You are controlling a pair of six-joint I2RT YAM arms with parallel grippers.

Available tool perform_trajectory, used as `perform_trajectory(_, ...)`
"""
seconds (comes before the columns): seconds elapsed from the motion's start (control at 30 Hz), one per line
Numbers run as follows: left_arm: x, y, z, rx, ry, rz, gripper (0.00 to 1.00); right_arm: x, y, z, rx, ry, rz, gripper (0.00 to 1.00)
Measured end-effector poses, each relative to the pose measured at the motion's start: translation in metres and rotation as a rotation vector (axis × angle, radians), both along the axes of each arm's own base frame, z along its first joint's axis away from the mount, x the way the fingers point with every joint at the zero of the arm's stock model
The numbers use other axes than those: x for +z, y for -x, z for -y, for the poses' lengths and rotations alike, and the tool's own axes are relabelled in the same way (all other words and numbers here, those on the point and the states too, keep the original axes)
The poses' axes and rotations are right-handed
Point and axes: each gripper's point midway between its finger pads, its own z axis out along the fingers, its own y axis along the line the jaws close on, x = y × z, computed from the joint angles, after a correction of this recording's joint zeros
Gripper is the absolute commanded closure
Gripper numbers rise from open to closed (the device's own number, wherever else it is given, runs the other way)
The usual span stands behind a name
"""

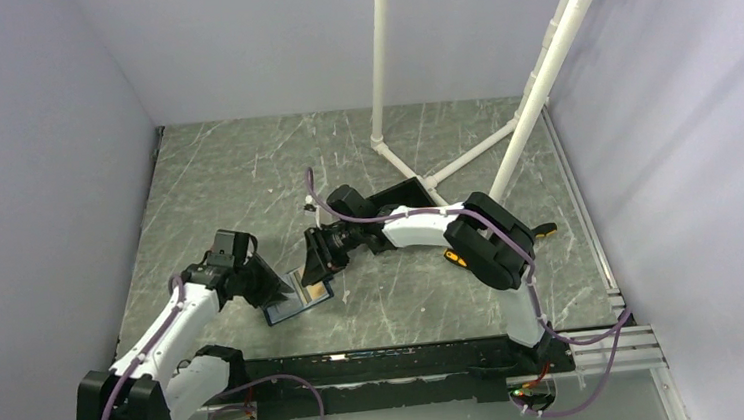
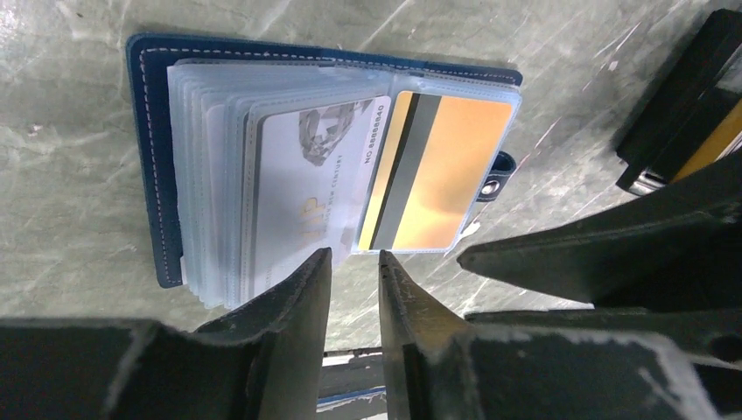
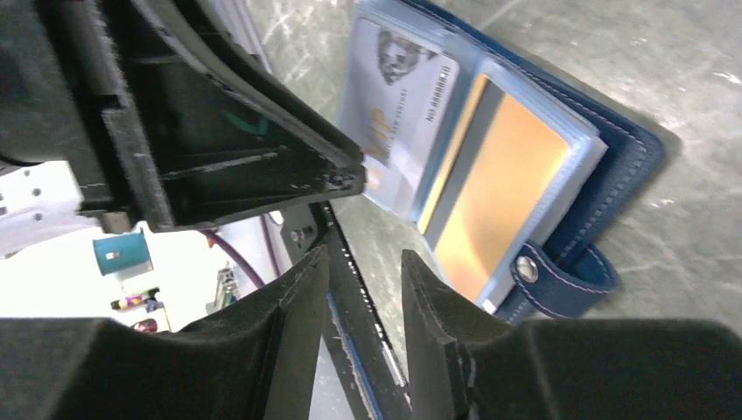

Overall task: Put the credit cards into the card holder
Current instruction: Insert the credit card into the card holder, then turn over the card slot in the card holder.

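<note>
In card holder (image 2: 149,131): whitish card (image 2: 306,192) "VIP", orange-gold card (image 2: 446,175); left end effector (image 2: 355,255) released, right end effector (image 3: 365,255) released.

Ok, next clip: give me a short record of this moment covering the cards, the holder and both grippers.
card holder: lying open on the table, clear sleeves fanned out
whitish card: inside a clear sleeve, printed side up
orange-gold card: inside the neighbouring sleeve, stripe side up
left gripper: slightly open, empty, just off the holder's edge
right gripper: slightly open, empty, close beside the holder
</note>
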Motion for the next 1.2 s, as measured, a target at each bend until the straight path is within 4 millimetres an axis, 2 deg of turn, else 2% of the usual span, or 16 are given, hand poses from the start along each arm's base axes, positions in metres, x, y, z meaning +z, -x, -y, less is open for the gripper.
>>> perform_trajectory(0.17, 0.001, -0.004, 0.004, -0.009, 0.025, -0.012, 0.86, -0.020, -0.005, 0.012, -0.050, 0.115, 0.017, 0.59)
perform_trajectory(0.23, -0.003, -0.007, 0.008, -0.031, 0.039, -0.031, 0.89, -0.026, -0.005, 0.017, -0.063, 0.154, 0.018, 0.59)
perform_trajectory(0.5, -0.019, -0.015, 0.020, -0.086, 0.078, -0.066, 0.94, -0.039, -0.002, 0.031, -0.080, 0.239, 0.008, 0.59)
perform_trajectory(0.7, -0.029, -0.016, 0.021, -0.090, 0.082, -0.075, 0.95, -0.042, 0.001, 0.034, -0.077, 0.249, 0.000, 0.64)
perform_trajectory(0.9, -0.030, -0.016, 0.021, -0.090, 0.084, -0.067, 0.95, -0.040, 0.004, 0.033, -0.063, 0.241, -0.004, 0.66)
perform_trajectory(1.2, -0.030, -0.015, 0.020, -0.088, 0.085, -0.057, 0.95, -0.039, 0.008, 0.031, -0.048, 0.234, -0.011, 0.63)
